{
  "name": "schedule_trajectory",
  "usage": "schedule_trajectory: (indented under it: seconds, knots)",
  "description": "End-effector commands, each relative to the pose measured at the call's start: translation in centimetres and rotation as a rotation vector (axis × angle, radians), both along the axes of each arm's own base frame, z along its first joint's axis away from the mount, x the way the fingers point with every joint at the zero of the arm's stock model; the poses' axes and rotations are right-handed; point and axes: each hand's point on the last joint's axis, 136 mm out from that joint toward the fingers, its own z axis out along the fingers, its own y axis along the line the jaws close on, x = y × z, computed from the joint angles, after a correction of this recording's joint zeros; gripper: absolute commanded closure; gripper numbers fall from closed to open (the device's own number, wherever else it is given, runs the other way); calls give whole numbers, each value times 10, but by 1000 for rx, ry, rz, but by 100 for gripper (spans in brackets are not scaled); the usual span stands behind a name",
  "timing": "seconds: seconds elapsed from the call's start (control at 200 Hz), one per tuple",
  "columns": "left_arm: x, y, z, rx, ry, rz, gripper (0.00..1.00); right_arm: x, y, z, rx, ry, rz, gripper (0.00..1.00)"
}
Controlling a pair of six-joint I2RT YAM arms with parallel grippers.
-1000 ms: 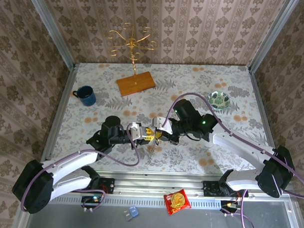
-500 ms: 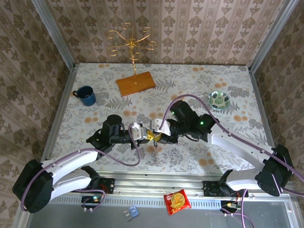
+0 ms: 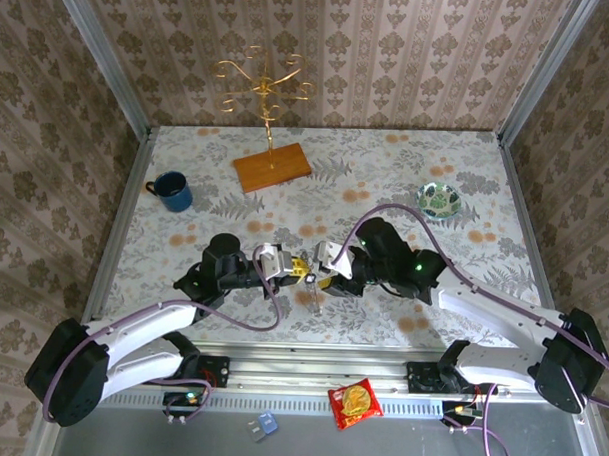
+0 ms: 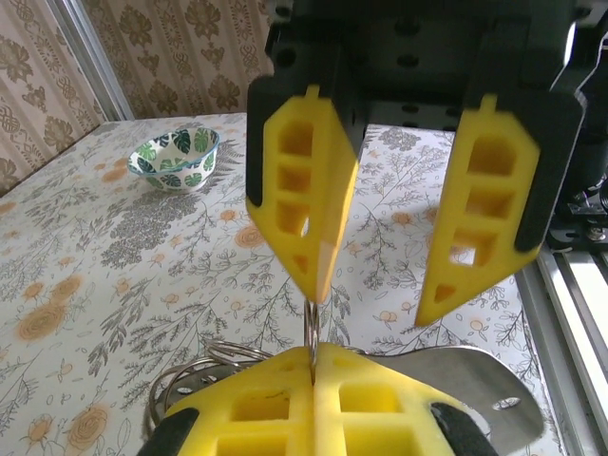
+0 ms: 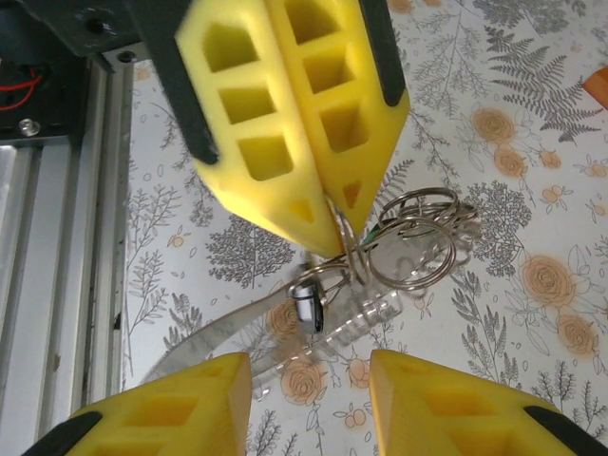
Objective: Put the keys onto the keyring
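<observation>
Grippers meet tip to tip in the top view: left gripper (image 3: 290, 267) and right gripper (image 3: 322, 272), well above the table (image 3: 406, 182). Whatever hangs between the tips is too small to sort from up here.

Left wrist cam: left fingers (image 4: 275, 404) are pressed flat together, pinching a thin upright wire of the keyring (image 4: 311, 332) right at the pad seam. More coils bulge out low beside one pad. The right gripper's fingers (image 4: 304, 190) stand spread just beyond, one tip almost over the wire, nothing between them. A flat silvery plate (image 4: 475, 380) pokes out by the other left pad. Prob a key, can't be sure.

Right wrist cam: right fingers (image 5: 161, 413) are wide apart at the bottom edge, empty. Opposite, the left pads clamp the wire. Ring coils fan out to one side of those tips. The keys (image 5: 309, 306) dangle just below them, between the left tips and the right fingers: one dark, w/ a long pale blade beside it.

Doing it well, imo: left holds hard so the ring doesn't swivel. Right comes in slow, takes one key by the head, not the bunch, and lines its hole up w/ the wire end.

Hard to tell: the wire's open end is buried in the pinch, and I can't see whether any key is already threaded. The green head is at best a speck by the coils.
</observation>
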Motion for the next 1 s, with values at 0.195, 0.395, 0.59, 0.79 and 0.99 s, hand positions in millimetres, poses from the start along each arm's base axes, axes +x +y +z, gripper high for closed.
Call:
schedule_trajectory:
  seconds: [0.195,0.395,0.59,0.79,0.99]
  knots:
    - [-2,-2,22,-106,-21,-12,100,3,21,-1,104,41,3,61]
    - [-1,-2,30,-161,-33,-8,100,1,31,0,174,84,8,73]
    - [-3,-1,34,-192,-33,-11,100,3,30,4,210,71,-8,80]
    - [-3,0,36,-199,-37,-9,100,5,24,9,227,47,-33,97]
    - [-4,1,33,-173,-50,-10,100,12,9,18,159,-28,-80,100]
